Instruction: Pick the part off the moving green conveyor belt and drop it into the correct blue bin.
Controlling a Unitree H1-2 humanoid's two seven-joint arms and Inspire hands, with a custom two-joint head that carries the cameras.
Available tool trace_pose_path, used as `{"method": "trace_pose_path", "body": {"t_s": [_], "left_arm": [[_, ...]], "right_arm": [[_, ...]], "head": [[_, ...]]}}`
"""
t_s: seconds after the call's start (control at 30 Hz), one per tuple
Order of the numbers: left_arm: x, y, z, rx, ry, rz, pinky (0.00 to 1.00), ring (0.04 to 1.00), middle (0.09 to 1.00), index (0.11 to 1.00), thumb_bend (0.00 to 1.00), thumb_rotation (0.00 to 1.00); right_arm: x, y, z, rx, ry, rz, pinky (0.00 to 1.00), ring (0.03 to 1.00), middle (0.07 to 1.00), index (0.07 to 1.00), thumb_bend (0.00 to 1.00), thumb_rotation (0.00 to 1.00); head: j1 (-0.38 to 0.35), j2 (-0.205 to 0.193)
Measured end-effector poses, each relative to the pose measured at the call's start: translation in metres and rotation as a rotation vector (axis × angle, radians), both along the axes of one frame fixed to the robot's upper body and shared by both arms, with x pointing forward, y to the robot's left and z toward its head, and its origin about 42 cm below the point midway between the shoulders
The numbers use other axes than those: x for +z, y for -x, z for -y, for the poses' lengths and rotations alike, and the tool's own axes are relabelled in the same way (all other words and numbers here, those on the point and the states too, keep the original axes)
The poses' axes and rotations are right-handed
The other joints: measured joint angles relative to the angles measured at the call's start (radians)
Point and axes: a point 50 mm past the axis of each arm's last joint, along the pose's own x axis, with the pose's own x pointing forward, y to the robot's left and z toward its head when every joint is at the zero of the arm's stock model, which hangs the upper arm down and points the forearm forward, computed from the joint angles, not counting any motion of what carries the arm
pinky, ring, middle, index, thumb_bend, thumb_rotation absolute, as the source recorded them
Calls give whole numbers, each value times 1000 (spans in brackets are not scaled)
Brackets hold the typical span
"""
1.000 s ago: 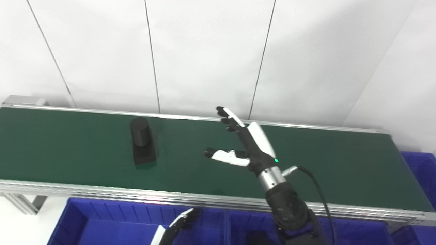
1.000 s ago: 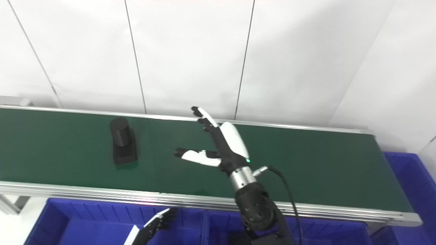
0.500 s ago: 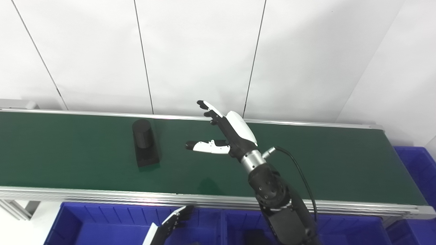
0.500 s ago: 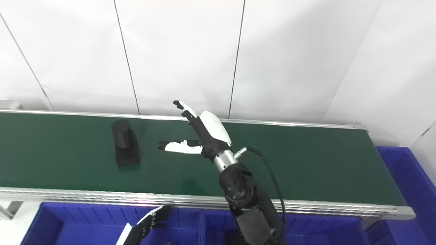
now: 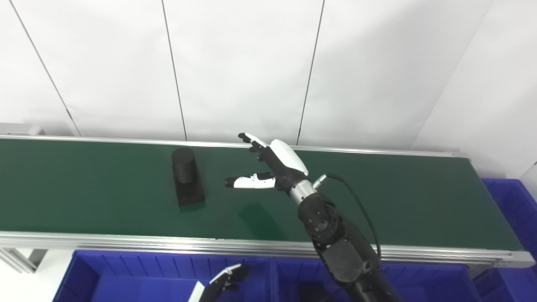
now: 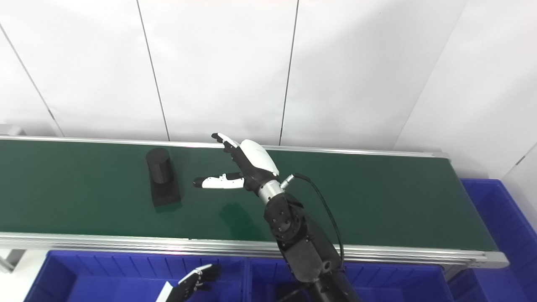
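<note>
One part point(image 5: 186, 176) rides the green conveyor belt point(image 5: 84, 188), and we take that belt as our landmark. The part is black: a short cylinder standing upright on a flat rectangular base, its cylinder axis vertical and the base's long side running across the belt, from the far rail toward the near rail. It sits left of the belt's middle, apart from both hands. Against the picture of a second ago it lies a little further right along the belt, though the camera has shifted too, so we cannot split the two.

Right of the part, above the belt's middle, we see our right hand point(image 5: 268, 167) spread wide, fingers point(image 5: 251, 140) stretched toward the far rail and thumb point(image 5: 245, 182) pointing left at the part, holding nothing. A second ago this hand stood further right of the part; the gap between thumb tip and part is now clearly smaller.

Below the belt's near rail we count two blue bins in a row, a left bin point(image 5: 126, 277) and a right bin point(image 5: 419, 285), plus a third bin point(image 5: 514, 205) off the belt's right end. Our left hand point(image 6: 197, 280) hangs over the left bin with fingers loosely curled and empty; it is partly cut off by the picture's edge.
</note>
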Motion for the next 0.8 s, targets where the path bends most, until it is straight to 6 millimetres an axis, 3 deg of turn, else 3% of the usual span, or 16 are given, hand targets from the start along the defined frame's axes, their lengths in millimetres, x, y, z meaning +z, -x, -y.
{"method": "trace_pose_path", "body": {"t_s": [0.23, 0.53, 0.8], "left_arm": [[2, -1, 8, -11, 6, 13, 697, 767, 790, 781, 791, 573], [2, 3, 12, -7, 11, 14, 680, 755, 785, 779, 818, 601], [1, 6, 19, -30, -7, 38, 684, 761, 791, 788, 832, 612]], "right_arm": [[0, -12, -7, 19, 43, -24, 723, 849, 927, 942, 844, 627], [-17, -23, -16, 8, 123, -79, 830, 892, 929, 948, 892, 665], [-10, -39, -22, 2, 178, -66, 852, 912, 938, 957, 924, 662]], "head": [[45, -6], [57, -17], [60, -18]]}}
